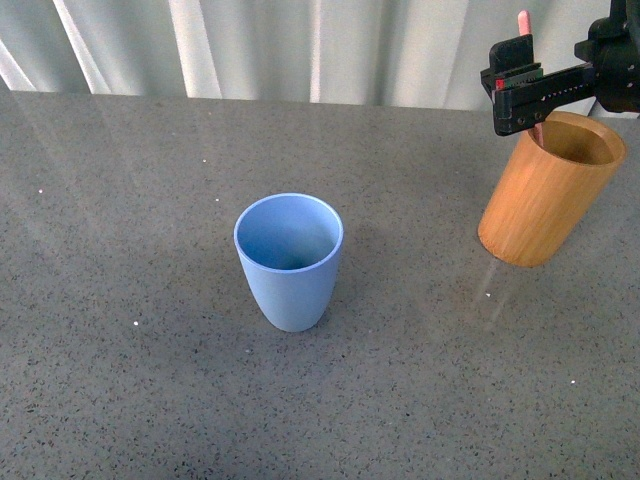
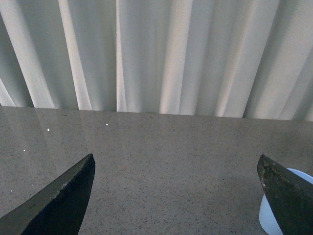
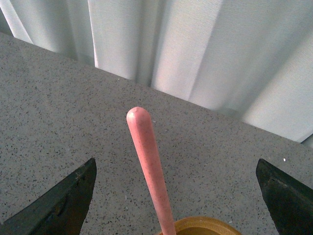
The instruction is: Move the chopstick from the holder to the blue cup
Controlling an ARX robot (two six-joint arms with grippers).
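Note:
The blue cup stands upright and empty at the middle of the table. The orange-brown holder stands at the right, with the pale pink chopstick's tip rising above it. My right gripper is open above the holder's rim, black fingers around the stick. In the right wrist view the chopstick rises from the holder's rim between the open fingers, touching neither. My left gripper is open and empty over the table; the cup's rim shows beside one finger.
The grey speckled table stretches wide to the left and in front of the cup. A pale pleated curtain hangs along the table's far edge.

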